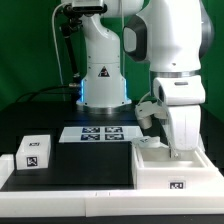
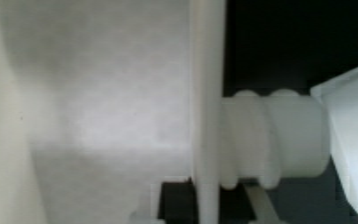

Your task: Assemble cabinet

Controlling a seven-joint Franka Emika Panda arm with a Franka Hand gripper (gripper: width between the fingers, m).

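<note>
The white arm (image 1: 170, 45) takes up most of the exterior view and bends down over the black bench (image 1: 90, 160). Its fingers (image 1: 180, 148) are lowered into the cabinet shell (image 1: 165, 172), an open white box that lies directly below and around them. The marker board (image 1: 100, 133) lies flat, well away from the fingers toward the exterior view's left. A small tagged block (image 1: 33, 152) sits further off on that same side, untouched. In the wrist view a broad white panel (image 2: 87, 110) fills the space right beside the fingers. Its thin edge runs straight out ahead of them, and a ribbed round stub (image 2: 274, 135) sits just past that edge against the dark bench. Two dark shapes flank the edge nearest the camera. They are the fingers pinching it, clenched on the panel. The step appears to be seating or adjusting a part at the shell's wall. To do it well, the wrist should stay square to that thin edge and travel along the wall's line, not across it. Force should stay light so the shell does not skid, and the fingers should let go only once the part sits flush.
</note>
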